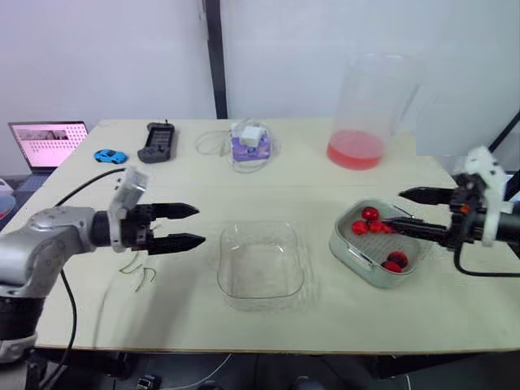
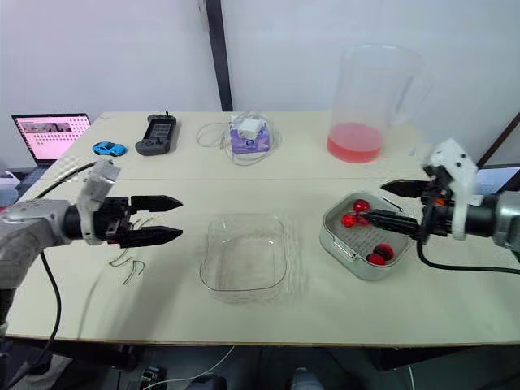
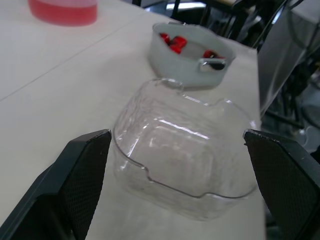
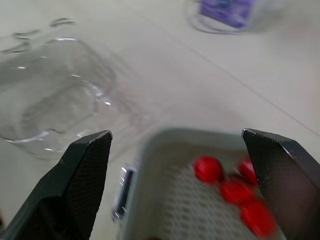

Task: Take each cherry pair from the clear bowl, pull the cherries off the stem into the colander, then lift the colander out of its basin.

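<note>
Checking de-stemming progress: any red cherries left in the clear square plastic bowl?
No, the clear square plastic bowl sits empty; the red cherries lie in the grey perforated colander.

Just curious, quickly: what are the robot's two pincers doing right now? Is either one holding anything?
Left pincer: open, holding nothing.
Right pincer: open, holding nothing.

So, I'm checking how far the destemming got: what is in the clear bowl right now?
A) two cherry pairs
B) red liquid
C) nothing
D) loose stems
C: the clear bowl looks empty, the red cherries lie in the colander, and bare stems lie on the table near the left claw.
</note>
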